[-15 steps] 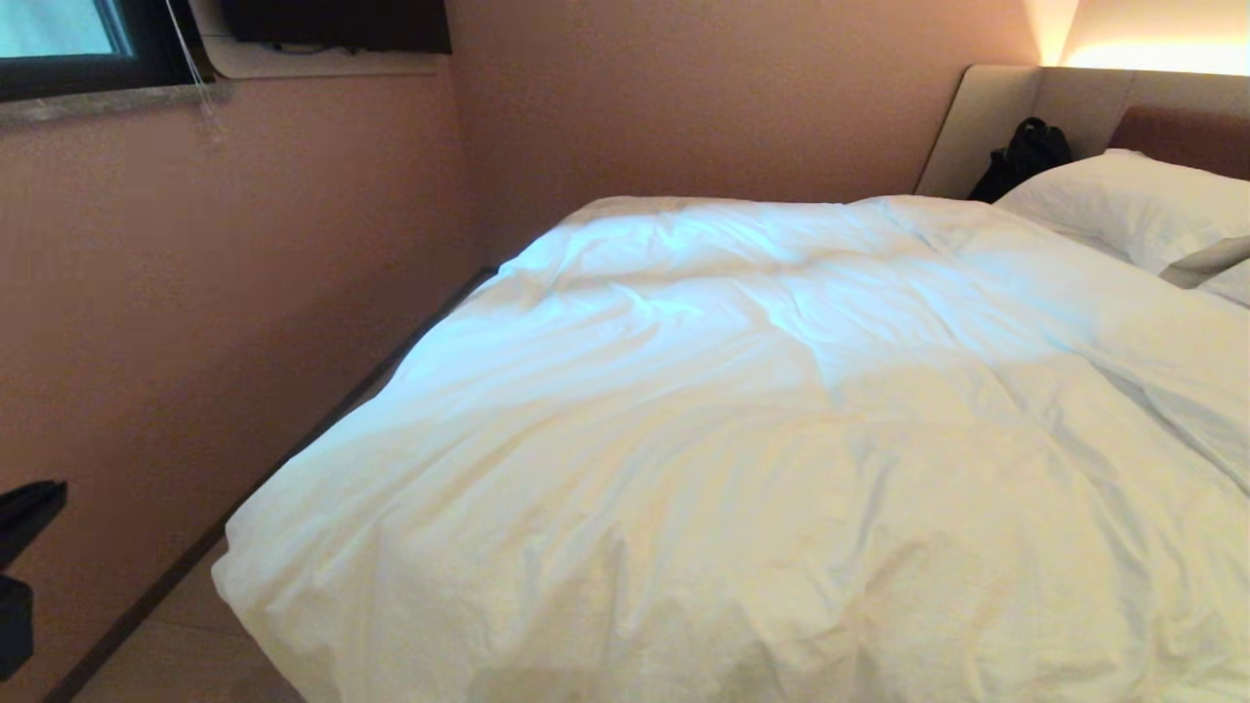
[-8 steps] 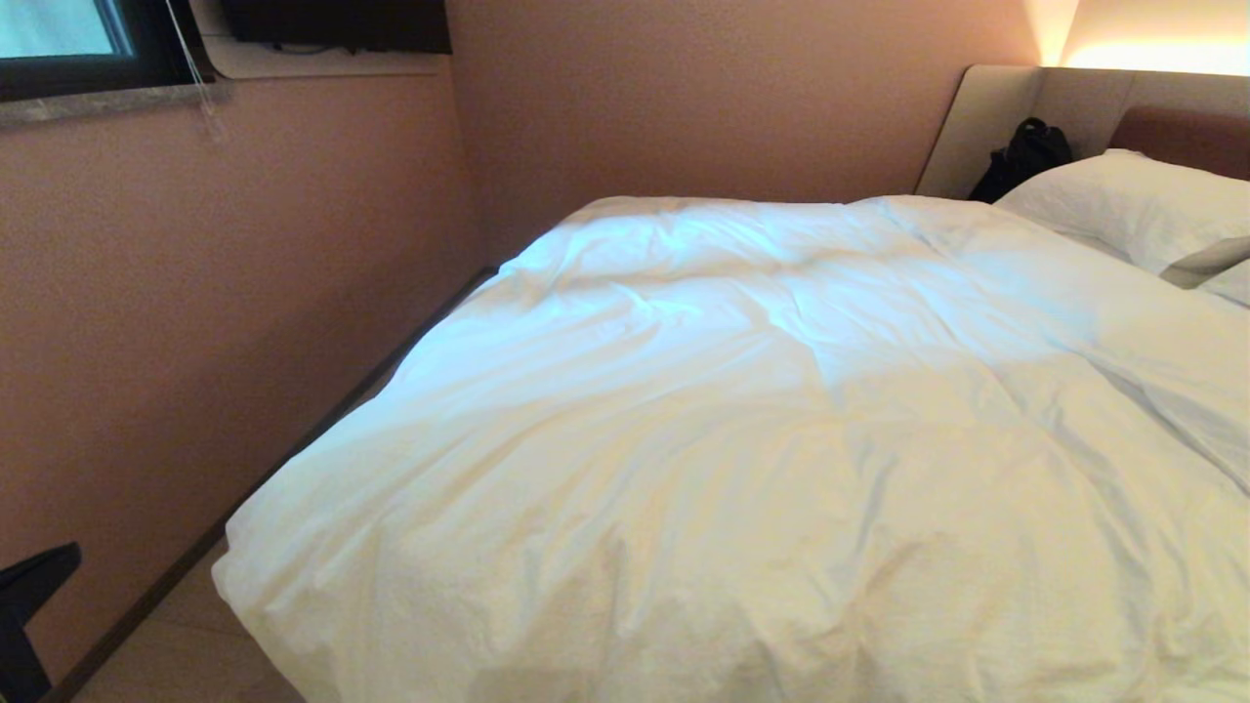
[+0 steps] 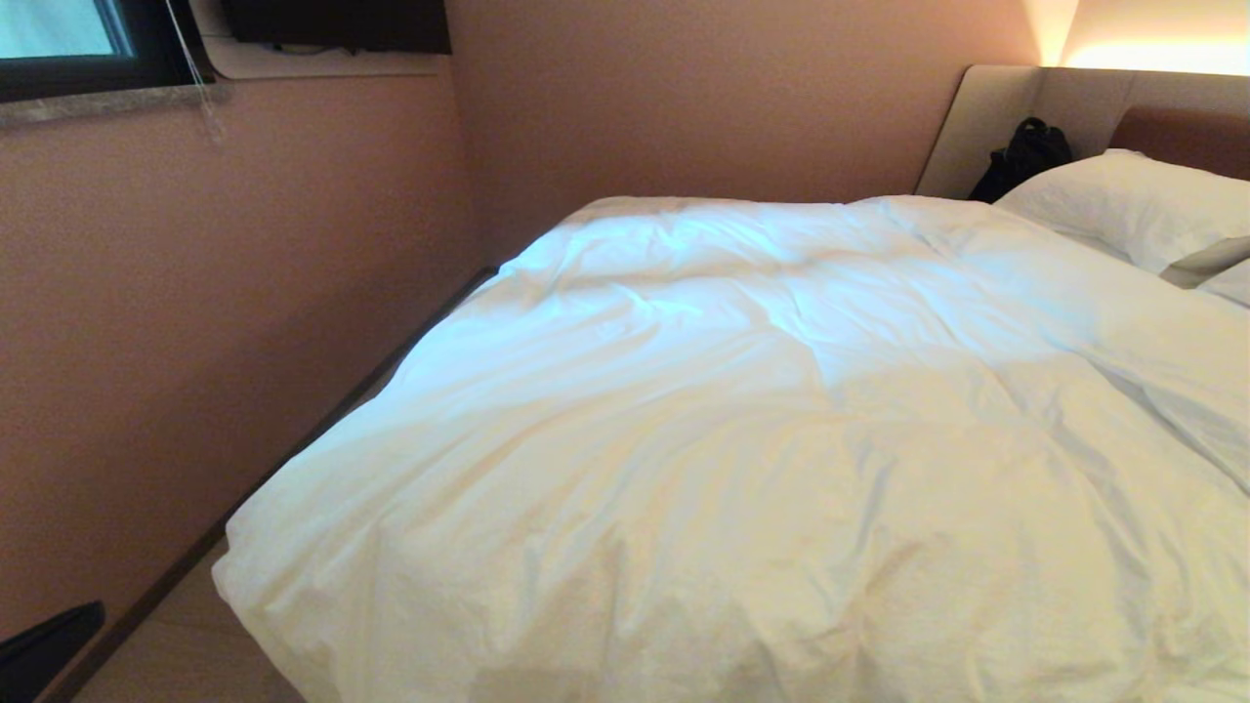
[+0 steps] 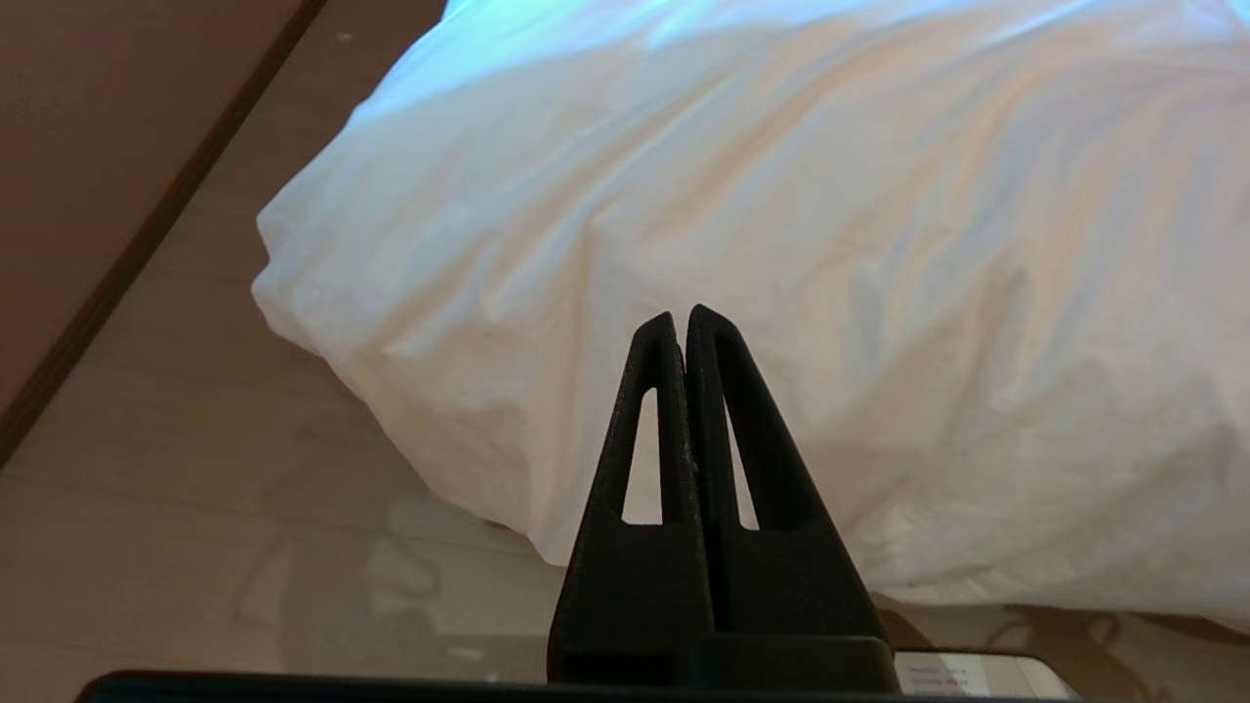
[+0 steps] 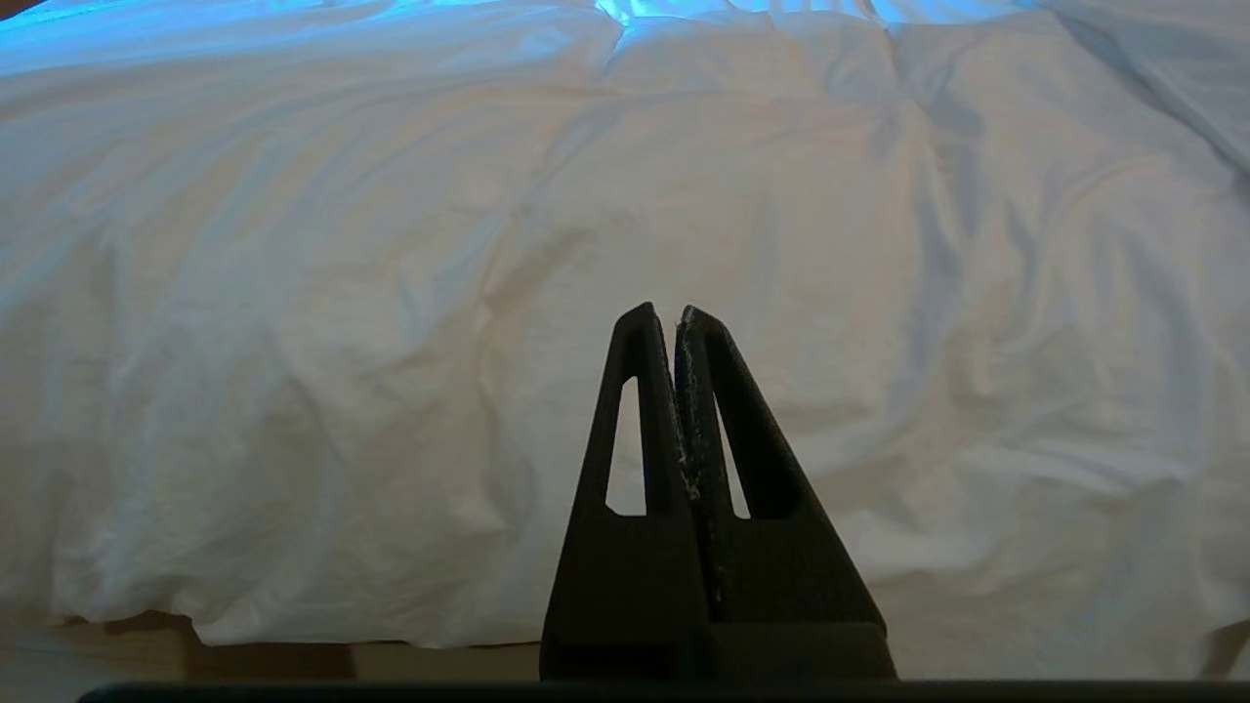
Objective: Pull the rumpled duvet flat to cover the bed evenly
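- Two grippers are visible, each in its own wrist view, and both have their fingers pressed together with nothing between them.
- Left gripper [image 4: 687, 317]: pinched closed and empty, pointing at the rounded corner of the duvet [image 4: 781, 225], which swells toward ten o'clock of that view. It hangs off the fabric, over the pale floor [image 4: 195, 508]. In the head view only a dark part of the left arm [image 3: 49, 649] shows, at eight o'clock in the frame corner.
- Right gripper [image 5: 667, 314]: likewise closed and empty, facing the duvet's near edge without touching it. It does not appear in the head view.
- Duvet in the head view [image 3: 742, 439]: it lies spread over nearly all of the bed [image 3: 996, 117], from the foot at six o'clock up to the pillows [image 3: 1123, 205] at two o'clock. Shallow creases remain, but no large bunching shows.
- Its near corner at seven o'clock overhangs the mattress beside the pink wall [image 3: 195, 293], which suggests it has been drawn fully down to the foot.
- A black bag [image 3: 1025, 156] sits against the headboard at one o'clock, clear of the bedding.
- Judgement: with both grippers closed, empty and held apart from the cloth, the spreading looks largely done.
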